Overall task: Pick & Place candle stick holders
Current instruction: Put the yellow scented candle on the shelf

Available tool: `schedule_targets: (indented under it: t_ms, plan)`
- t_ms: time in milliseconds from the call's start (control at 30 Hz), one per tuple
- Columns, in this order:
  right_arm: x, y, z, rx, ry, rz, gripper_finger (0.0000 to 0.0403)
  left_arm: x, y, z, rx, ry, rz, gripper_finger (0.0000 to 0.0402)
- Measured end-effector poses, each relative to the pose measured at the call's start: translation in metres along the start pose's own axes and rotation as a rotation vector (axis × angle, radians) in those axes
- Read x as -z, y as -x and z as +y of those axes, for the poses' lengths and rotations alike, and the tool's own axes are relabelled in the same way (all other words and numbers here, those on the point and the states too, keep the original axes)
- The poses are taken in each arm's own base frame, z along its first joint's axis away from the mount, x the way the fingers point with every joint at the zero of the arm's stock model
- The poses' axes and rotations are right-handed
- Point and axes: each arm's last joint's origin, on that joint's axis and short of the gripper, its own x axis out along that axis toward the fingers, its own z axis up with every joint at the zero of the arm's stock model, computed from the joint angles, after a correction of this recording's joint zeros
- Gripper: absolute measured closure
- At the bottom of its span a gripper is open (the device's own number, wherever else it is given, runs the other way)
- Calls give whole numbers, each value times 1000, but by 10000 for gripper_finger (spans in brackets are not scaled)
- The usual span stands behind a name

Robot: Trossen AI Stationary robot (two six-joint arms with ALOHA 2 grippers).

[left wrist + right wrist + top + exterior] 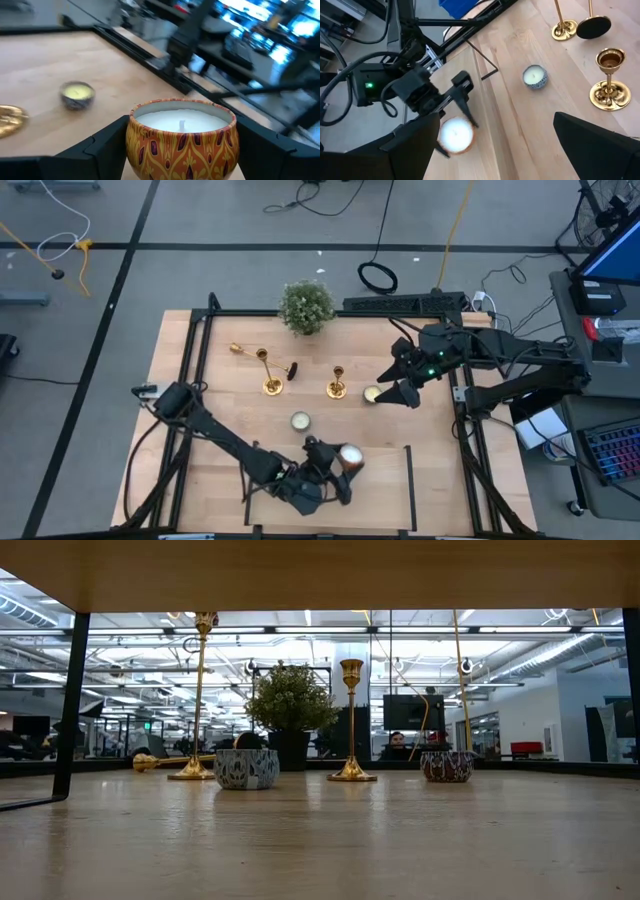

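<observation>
Your right gripper [398, 385] is wide open and empty. The nearest candle stick holder [337, 383] stands upright just past the small candle [371, 394], toward the left arm. Your left gripper [338, 465] holds the orange candle [349, 458].

The front of the table [200, 480] is taken up at centre by the left arm and its left gripper [345, 470], whose fingers stand on either side of an orange candle [350, 458]. Across the middle, obstacles stand in a loose row — a gold holder [271, 380] with a dark disc [293, 370] just beside it, a second holder [337, 385], a yellow candle [372, 394] under the open right gripper [390, 393]. A white candle [300, 421] sits between row and front. A third holder [240, 350] lies toppled at the back left, near the plant [306, 307]. Bare wood shows along the left side and the right front corner — passable.
</observation>
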Motion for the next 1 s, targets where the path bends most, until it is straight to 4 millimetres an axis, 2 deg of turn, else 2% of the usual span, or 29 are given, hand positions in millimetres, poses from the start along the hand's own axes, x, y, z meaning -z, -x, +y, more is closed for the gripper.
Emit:
schedule_targets:
  t_ms: [167,333,633,867,1000]
  plan:
    - [0,0,0,0,6,-1,16,4,5,-4,51,-79,42,105]
    - [-1,0,0,-4,9,-5,16,4,1,-2,108,-117,109,105]
    - [-1,0,0,-4,9,-5,16,7,-2,0,164,-26,223,105]
    - [-1,0,0,-4,9,-5,16,8,2,-2,181,35,253,65]
    - [-1,0,0,-4,9,-5,16,10,6,-5,197,42,256,75]
